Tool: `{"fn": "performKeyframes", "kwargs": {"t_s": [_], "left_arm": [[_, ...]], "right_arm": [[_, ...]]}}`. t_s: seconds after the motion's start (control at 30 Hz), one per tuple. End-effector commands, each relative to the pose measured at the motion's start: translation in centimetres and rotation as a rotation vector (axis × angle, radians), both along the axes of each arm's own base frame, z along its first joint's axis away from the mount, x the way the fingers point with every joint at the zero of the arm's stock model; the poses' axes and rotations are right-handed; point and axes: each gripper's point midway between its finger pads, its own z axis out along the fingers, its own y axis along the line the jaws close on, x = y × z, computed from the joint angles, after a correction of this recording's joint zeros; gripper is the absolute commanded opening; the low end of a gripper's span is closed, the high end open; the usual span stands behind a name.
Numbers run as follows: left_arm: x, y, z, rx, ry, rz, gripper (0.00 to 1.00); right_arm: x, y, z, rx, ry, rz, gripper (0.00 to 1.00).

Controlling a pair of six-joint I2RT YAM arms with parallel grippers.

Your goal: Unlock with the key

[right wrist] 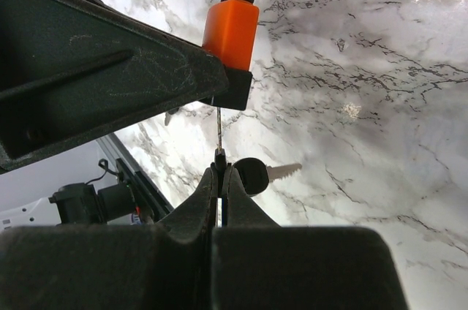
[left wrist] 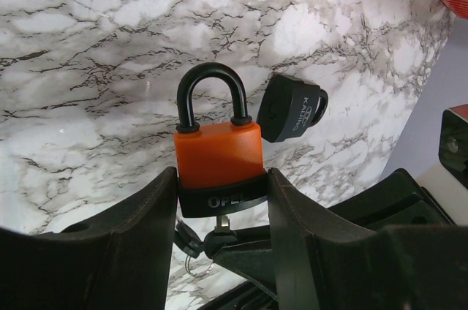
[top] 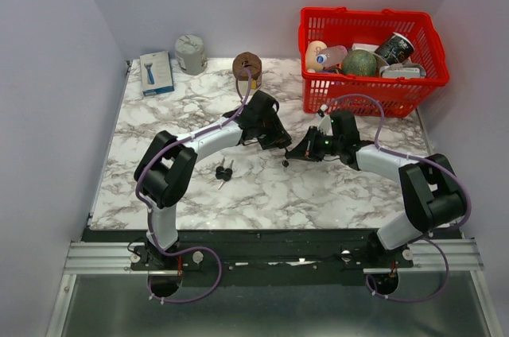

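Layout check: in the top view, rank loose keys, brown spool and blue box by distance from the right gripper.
1. Loose keys, left of the right gripper.
2. Brown spool, back centre.
3. Blue box, back-left corner.

Top view evenly lit from above, diffuse, only faint shadows on the desk (top: 159,122). Wrist views: glare patches on the glossy marble, padlock (left wrist: 218,153) sharp and well lit. Left end effector fingers (left wrist: 124,251) and right end effector fingers (right wrist: 307,266) dark, close, out of focus.
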Motion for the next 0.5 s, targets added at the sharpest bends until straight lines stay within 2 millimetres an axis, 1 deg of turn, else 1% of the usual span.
{"fn": "performKeyframes", "kwargs": {"t_s": [0.0,0.13,0.2,0.3,0.47], "left_arm": [[-0.01,-0.67,2.24,-0.05,-0.025,-0.016,0.0],[0.0,-0.72,2.32,-0.053,-0.024,-0.016,0.0],[-0.03,-0.69,2.18,-0.05,-0.023,-0.017,0.0],[-0.11,-0.65,2.21,-0.051,-0.022,-0.019,0.0],[-0.21,-0.58,2.12,-0.053,-0.022,-0.016,0.0]], "right_arm": [[0.54,-0.12,-0.48,0.004,0.003,-0.005,0.01],[0.72,-0.16,-0.62,-0.004,0.012,-0.011,0.01],[0.56,-0.25,-1.13,-0.012,0.037,-0.015,0.01],[0.52,-0.44,-1.35,-0.02,0.046,-0.025,0.01],[1.17,-0.64,-1.01,-0.035,0.023,-0.052,0.01]]}}
